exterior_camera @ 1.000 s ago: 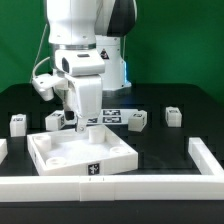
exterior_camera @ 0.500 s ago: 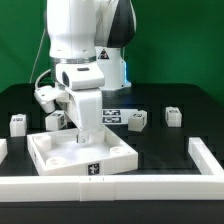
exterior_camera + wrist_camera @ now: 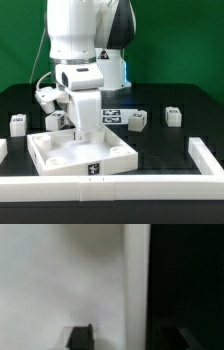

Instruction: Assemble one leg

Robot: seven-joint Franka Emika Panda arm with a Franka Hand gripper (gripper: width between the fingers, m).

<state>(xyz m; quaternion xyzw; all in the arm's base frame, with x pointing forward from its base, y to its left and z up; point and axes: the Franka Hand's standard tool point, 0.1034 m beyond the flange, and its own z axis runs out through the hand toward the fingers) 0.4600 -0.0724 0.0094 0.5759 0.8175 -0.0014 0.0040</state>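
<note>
White plastic makes up nearly every part shown. The panel (image 3: pixel 55 157), a square tray with a raised rim and corner holes, lies on the black table (image 3: pixel 205 125) directly beneath the claw (image 3: pixel 82 133). The white arm (image 3: pixel 78 40) holds the claw pointing straight down, with its tips astride the panel's far rim, one over the panel's floor and one outside, towards the far corner on the exterior view's right. Whether the inner tip touches the floor cannot be told.

In the wrist view one dark finger (image 3: pixel 80 336) stands against a pale surface that gives way to black on one side. The other finger is dim in that darkness. The claw is partly open, but it cannot be told whether it is moving.

Four small tagged blocks stand on the table, all beyond the panel:
- The nearest leg (image 3: pixel 55 120) is just beside the claw, on the exterior view's left.
- The second leg (image 3: pixel 17 123) is farther out on that same side, well apart from the claw.
- The third leg (image 3: pixel 137 120) is near the claw on the exterior view's right.
- The fourth leg (image 3: pixel 172 116) lies beyond the third, well apart from the claw.

The marker board (image 3: pixel 113 116) lies flat behind the claw, between it and the third leg. A long front bar (image 3: pixel 150 185) runs along the panel's near side, and a side bar (image 3: pixel 207 155) lies well off to the exterior view's right of the claw.
</note>
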